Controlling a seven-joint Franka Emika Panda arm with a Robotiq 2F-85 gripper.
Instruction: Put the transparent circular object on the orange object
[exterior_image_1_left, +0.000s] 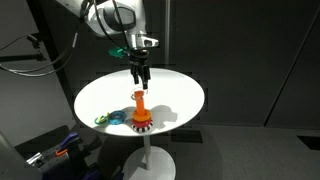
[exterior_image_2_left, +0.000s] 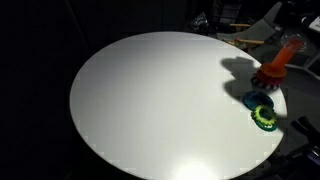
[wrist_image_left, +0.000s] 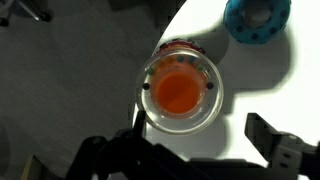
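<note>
Looking straight down in the wrist view, the transparent circular object (wrist_image_left: 207, 112) is a clear ring encircling the top of the orange object (wrist_image_left: 178, 93). A bit of the red toothed base (wrist_image_left: 178, 45) shows beyond it. My gripper (wrist_image_left: 195, 138) is open, its dark fingers (wrist_image_left: 268, 140) apart on either side just below the ring, with nothing between them. In an exterior view my gripper (exterior_image_1_left: 140, 74) hangs directly over the orange peg (exterior_image_1_left: 139, 104) on its red base (exterior_image_1_left: 142, 124). The peg (exterior_image_2_left: 283, 55) also stands near the table's far right edge.
A blue-teal ring (wrist_image_left: 257, 20) lies on the white round table (exterior_image_1_left: 170, 90) beside the base, also seen as a blue-teal ring (exterior_image_1_left: 120, 117). A green ring (exterior_image_1_left: 103, 120) lies at the table's rim. Both rings (exterior_image_2_left: 262, 108) are close to the edge; dark floor surrounds the table.
</note>
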